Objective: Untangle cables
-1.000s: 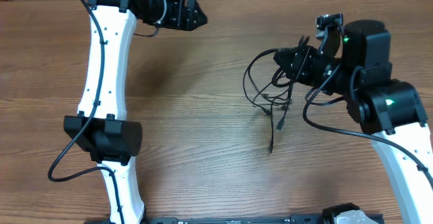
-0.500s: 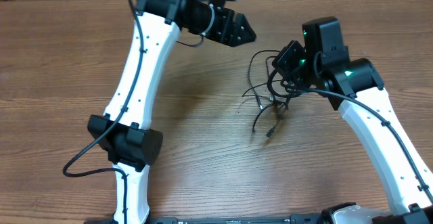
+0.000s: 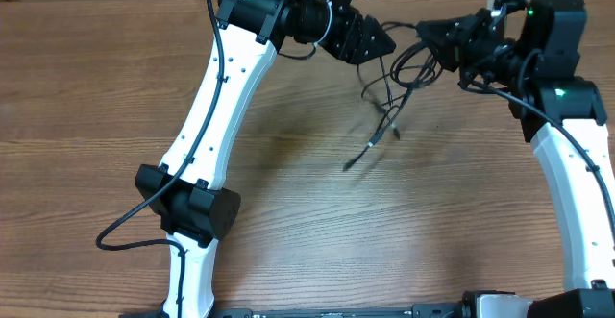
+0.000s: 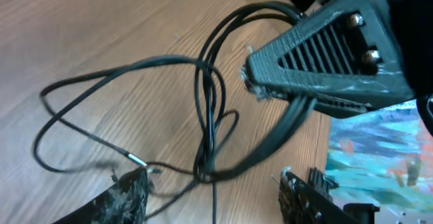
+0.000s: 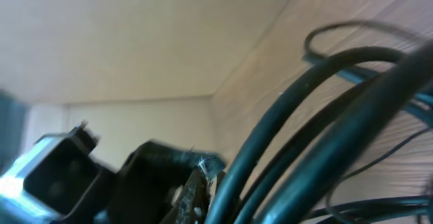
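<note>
Your left claw (image 3: pixel 377 41) sits far centre over the table (image 3: pixel 86 87), jaws spread wide, with loose strands crossing between its fingers (image 4: pixel 128 197), unpinched. The cables (image 3: pixel 394 83) hang just right of it as a tangled bunch of loops, one blurred tail trailing near-left toward the table; can't tell if it touches. Far right, your right claw (image 3: pixel 430 32) is clamped tight on the top of that bunch.
</note>
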